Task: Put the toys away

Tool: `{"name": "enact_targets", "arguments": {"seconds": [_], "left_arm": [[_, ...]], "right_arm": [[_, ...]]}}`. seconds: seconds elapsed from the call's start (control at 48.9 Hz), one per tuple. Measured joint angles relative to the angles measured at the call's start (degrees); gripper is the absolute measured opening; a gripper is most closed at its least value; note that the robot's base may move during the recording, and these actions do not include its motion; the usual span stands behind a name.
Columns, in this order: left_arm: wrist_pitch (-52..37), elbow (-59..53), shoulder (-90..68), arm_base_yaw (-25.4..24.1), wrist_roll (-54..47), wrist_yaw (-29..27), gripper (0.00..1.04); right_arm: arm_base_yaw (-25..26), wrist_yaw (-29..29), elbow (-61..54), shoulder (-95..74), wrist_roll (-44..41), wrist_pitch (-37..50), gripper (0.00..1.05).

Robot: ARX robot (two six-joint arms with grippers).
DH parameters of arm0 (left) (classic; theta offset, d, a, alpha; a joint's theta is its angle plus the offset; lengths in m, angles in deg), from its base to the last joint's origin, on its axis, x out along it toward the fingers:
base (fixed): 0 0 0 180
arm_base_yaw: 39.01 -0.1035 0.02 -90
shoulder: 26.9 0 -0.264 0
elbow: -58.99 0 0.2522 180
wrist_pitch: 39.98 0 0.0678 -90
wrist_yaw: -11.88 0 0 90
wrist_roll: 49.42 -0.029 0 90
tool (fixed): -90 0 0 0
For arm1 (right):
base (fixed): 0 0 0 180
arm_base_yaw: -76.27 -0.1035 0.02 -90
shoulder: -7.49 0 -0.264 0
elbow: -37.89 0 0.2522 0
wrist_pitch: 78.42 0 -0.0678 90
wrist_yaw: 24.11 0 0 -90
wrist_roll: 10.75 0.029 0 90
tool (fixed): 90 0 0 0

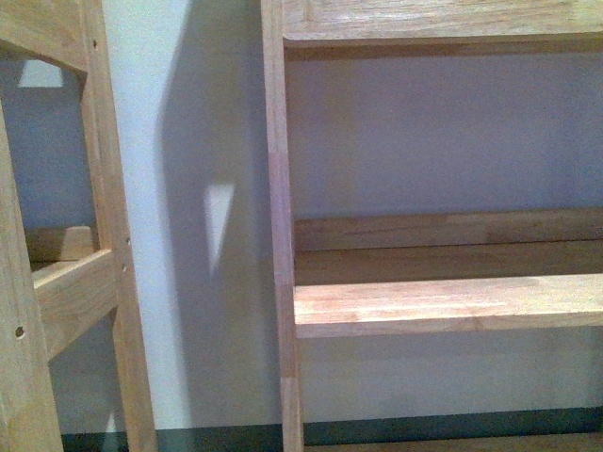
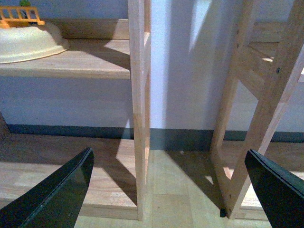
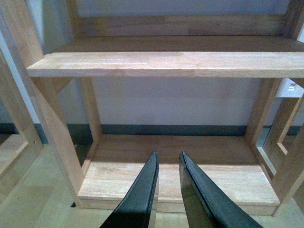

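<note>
The toys are out of view in the right wrist and front views. In the left wrist view my left gripper (image 2: 168, 151) is open, its dark fingers (image 2: 61, 190) spread wide with nothing between them. It hangs over the floor, facing the gap between two wooden shelf units. My right gripper (image 3: 167, 153) is shut, fingertips nearly together and holding nothing. It points at the bare bottom board (image 3: 180, 175) of a wooden shelf unit. Neither arm shows in the front view.
A wooden shelf unit (image 1: 443, 301) stands against the white wall, with a second wooden frame (image 1: 94, 282) to its left. On one shelf (image 2: 71, 64) sits a cream bowl-shaped object (image 2: 28, 42), with an orange plastic piece (image 2: 19, 16) behind it. A wood-look floor (image 2: 166, 190) lies below.
</note>
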Motion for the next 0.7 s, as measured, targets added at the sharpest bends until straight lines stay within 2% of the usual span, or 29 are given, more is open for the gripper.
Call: {"name": "enact_targets", "arguments": {"seconds": [0.43,0.594,0.635,0.696], "left_arm": [[0.0,0.0,0.0,0.0,0.0,0.02,0.99],[0.0,0.0,0.0,0.0,0.0,0.0,0.99],[0.0,0.0,0.0,0.0,0.0,0.02,0.99],[0.0,0.0,0.0,0.0,0.0,0.0,0.99]], "right_arm": [[0.0,-0.02,-2.14,4.39,-0.04,-0.63,0.19],[0.0,-0.02,-2.14,4.39,-0.09,-0.63,0.4],[0.0,-0.02,-2.14,4.39,-0.09,-0.63,0.5],[0.0,-0.02,-2.14,4.39,-0.09,-0.63,0.58]]}}
